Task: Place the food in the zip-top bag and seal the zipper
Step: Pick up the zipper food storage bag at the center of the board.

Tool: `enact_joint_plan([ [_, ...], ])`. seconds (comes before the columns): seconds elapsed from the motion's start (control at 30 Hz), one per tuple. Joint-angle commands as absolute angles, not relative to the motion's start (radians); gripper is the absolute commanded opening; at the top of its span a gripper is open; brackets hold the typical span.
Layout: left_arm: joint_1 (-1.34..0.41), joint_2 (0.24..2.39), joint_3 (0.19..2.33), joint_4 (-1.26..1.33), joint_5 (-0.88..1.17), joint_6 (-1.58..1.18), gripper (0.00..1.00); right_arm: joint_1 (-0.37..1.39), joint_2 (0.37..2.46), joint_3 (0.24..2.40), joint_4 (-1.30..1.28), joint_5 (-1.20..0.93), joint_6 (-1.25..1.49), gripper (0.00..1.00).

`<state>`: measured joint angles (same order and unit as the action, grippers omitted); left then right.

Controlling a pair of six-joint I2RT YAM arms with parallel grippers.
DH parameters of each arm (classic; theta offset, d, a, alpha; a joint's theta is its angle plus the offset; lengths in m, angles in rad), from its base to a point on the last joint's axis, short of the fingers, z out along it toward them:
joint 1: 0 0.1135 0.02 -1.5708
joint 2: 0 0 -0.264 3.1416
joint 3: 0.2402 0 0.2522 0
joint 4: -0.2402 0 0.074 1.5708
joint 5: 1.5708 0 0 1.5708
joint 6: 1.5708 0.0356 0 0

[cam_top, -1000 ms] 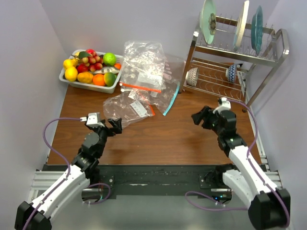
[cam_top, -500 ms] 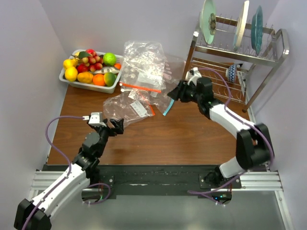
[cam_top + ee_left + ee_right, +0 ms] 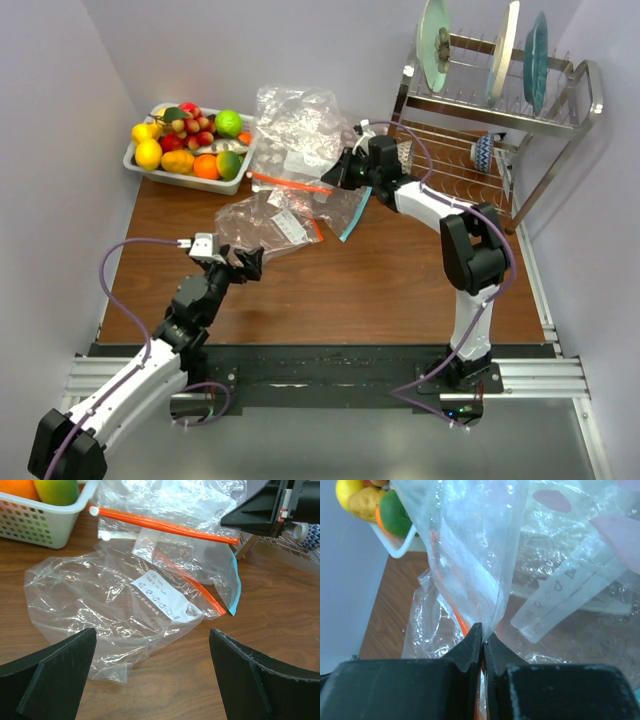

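Observation:
The food, glossy toy fruits, fills a white basket at the back left. Several clear bags lie piled mid-table. My right gripper is shut on a fold of the upper zip-top bag. In the right wrist view its closed tips pinch the clear film, with the orange-red zipper just behind. My left gripper stands open and empty, short of a flat bag that carries a white label. The upper bag's zipper runs toward the right gripper.
A bag with a teal strip lies under the pile's right side. A metal dish rack with plates and bowls stands at the back right. Walls close in on the left and right sides. The basket sits beyond and slightly left of my left fingers.
My right arm swung from the right side of the table over to the bag pile and shut on the upper bag. The left arm has barely moved and stays open.

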<state>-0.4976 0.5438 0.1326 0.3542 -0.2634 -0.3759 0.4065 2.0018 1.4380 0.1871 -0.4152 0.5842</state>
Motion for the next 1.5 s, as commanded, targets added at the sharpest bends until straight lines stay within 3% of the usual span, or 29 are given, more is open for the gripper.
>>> enact_joint_plan([
  [0.0, -0.495, 0.589, 0.141, 0.456, -0.177, -0.322, 1.0, 0.413, 1.912, 1.441, 0.192, -0.468, 0.614, 0.0],
  [0.4, -0.54, 0.673, 0.322, 0.499, -0.083, -0.333, 1.0, 0.426, 1.527, 1.348, -0.226, -0.45, 0.604, 0.0],
  [0.63, -0.613, 0.739, 0.429, 0.468, -0.025, -0.284, 1.0, 0.426, 1.387, 1.339, -0.488, -0.368, 0.563, 0.0],
  [0.8, -0.67, 0.799, 0.397, 0.635, 0.09, -0.144, 1.0, 0.426, 1.355, 1.336, -0.618, -0.37, 0.561, 0.0],
  [1.1, -0.77, 1.008, 0.379, 0.837, 0.051, 0.158, 0.98, 0.426, 1.309, 1.324, -0.647, -0.339, 0.663, 0.0],
  [1.3, -0.801, 1.129, 0.431, 0.874, 0.049, 0.327, 0.77, 0.428, 1.313, 1.336, -0.664, -0.354, 0.713, 0.01],
  [1.47, -0.848, 1.206, 0.437, 0.975, 0.003, 0.425, 0.81, 0.426, 1.312, 1.344, -0.657, -0.362, 0.742, 0.01],
])
